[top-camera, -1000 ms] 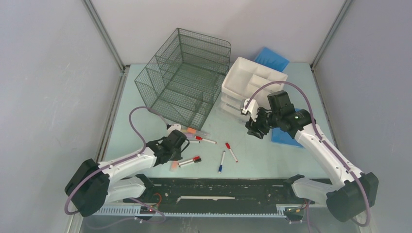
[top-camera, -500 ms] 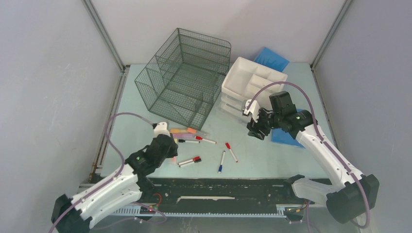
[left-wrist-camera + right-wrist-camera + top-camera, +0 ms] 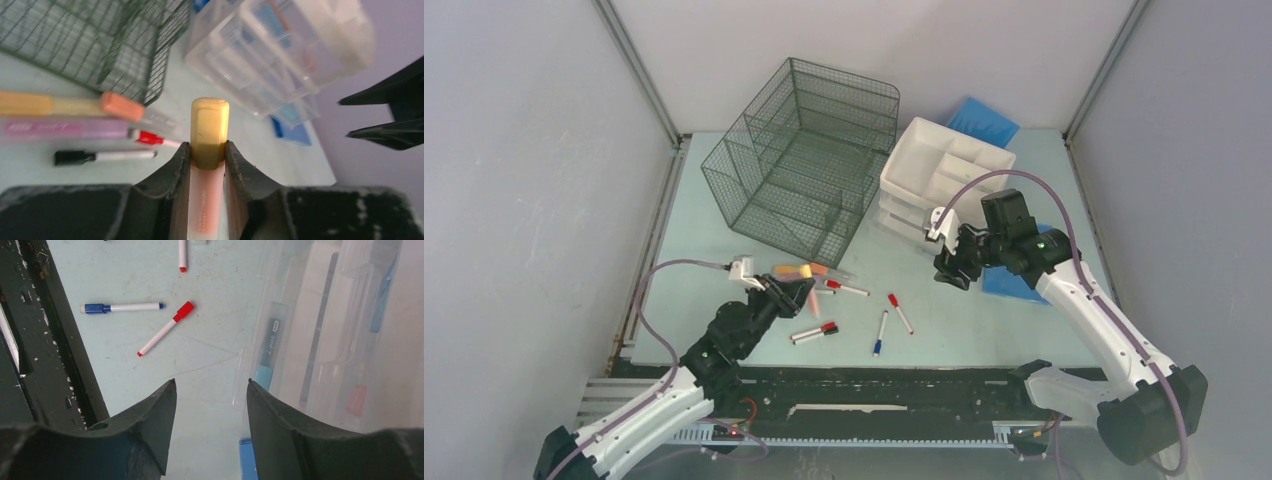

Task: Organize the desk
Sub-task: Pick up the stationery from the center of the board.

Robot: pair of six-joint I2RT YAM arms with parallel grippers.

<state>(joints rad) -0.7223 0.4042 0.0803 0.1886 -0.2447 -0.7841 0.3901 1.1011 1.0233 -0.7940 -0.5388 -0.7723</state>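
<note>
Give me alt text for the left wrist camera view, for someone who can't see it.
The left gripper is shut on a yellow-capped highlighter, pointing away over the desk. Beyond it lie an orange highlighter, a pink highlighter and a black-capped marker, with the wire-mesh organizer upper left and the drawer unit upper right.

The yellow-capped highlighter in the left hand runs off the left wrist view's bottom edge. On the surface, the orange highlighter and pink highlighter are blurred and cut off at the left. Pens inside the translucent drawer unit are mere smears. The drawer unit hides part of a blue pad.
</note>
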